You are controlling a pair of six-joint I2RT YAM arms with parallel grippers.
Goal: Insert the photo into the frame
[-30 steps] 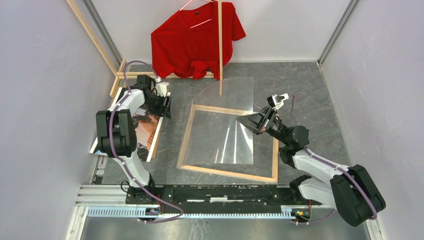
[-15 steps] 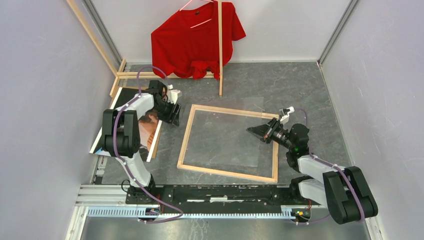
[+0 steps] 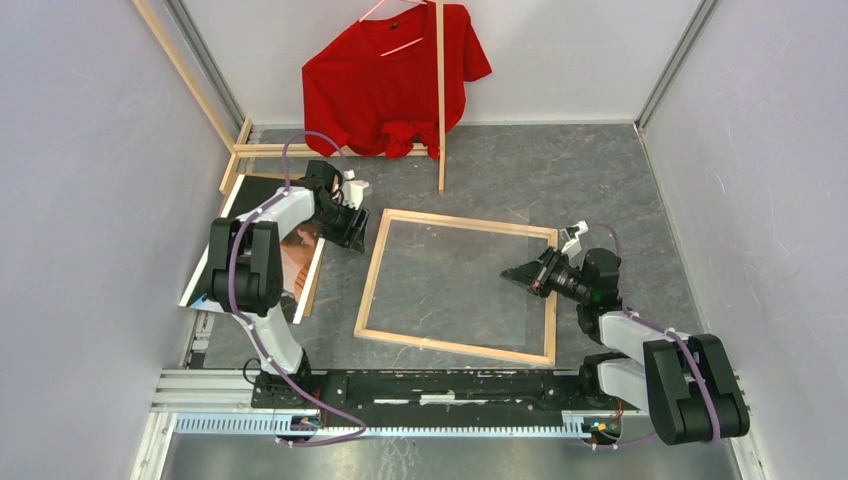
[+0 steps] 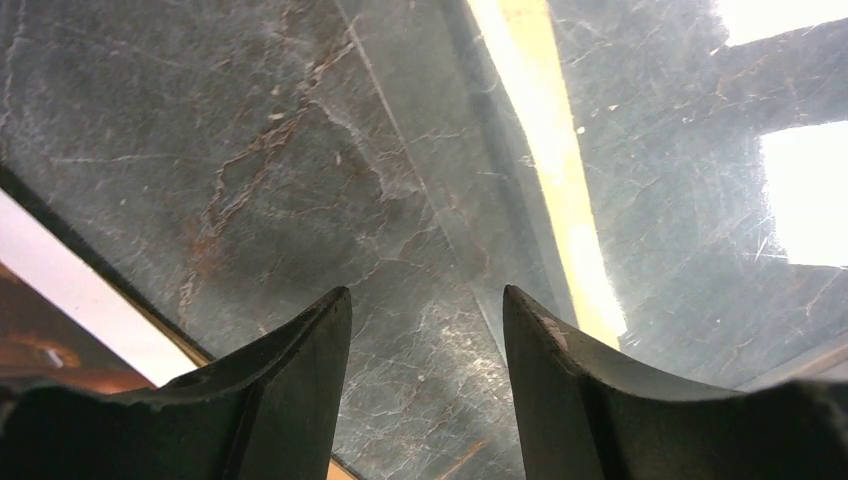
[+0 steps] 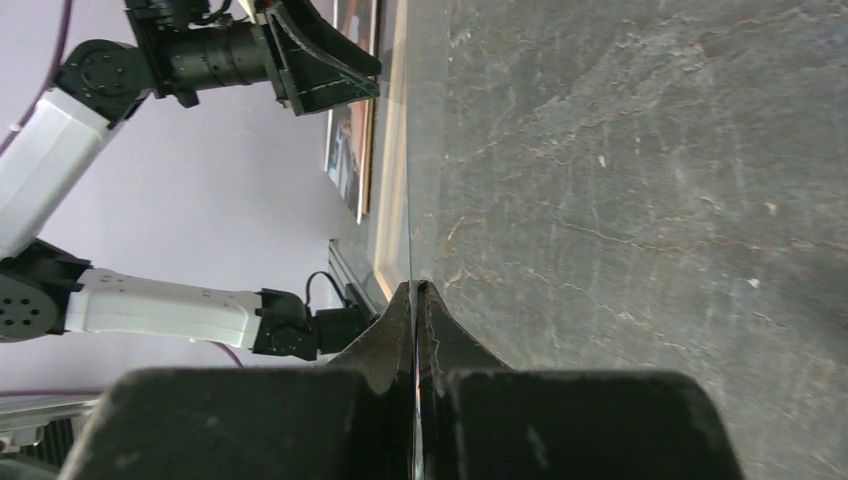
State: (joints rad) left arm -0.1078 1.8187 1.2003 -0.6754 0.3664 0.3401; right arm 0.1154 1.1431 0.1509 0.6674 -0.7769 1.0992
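The frame (image 3: 368,280) lies flat on the dark floor, pale wood face up. A clear sheet (image 3: 450,275) is held over it. My right gripper (image 3: 508,273) is shut on that sheet's right edge, which runs edge-on between the jaws in the right wrist view (image 5: 408,150). The photo (image 3: 290,265) lies to the left of the frame, partly hidden under my left arm. My left gripper (image 3: 358,240) hovers open and empty over the floor by the frame's left rail (image 4: 545,120), with the photo's white border (image 4: 90,300) at its left.
A brown cardboard sheet (image 3: 310,290) shows under the photo's right edge. A red shirt (image 3: 390,80) hangs on a wooden rack whose pole (image 3: 440,100) stands just behind the frame. Walls close in on the left, right and back.
The right gripper has lowered the clear sheet from a raised tilt to nearly flat over the frame and drawn back right. The left gripper has moved right, off the photo, to the frame's corner.
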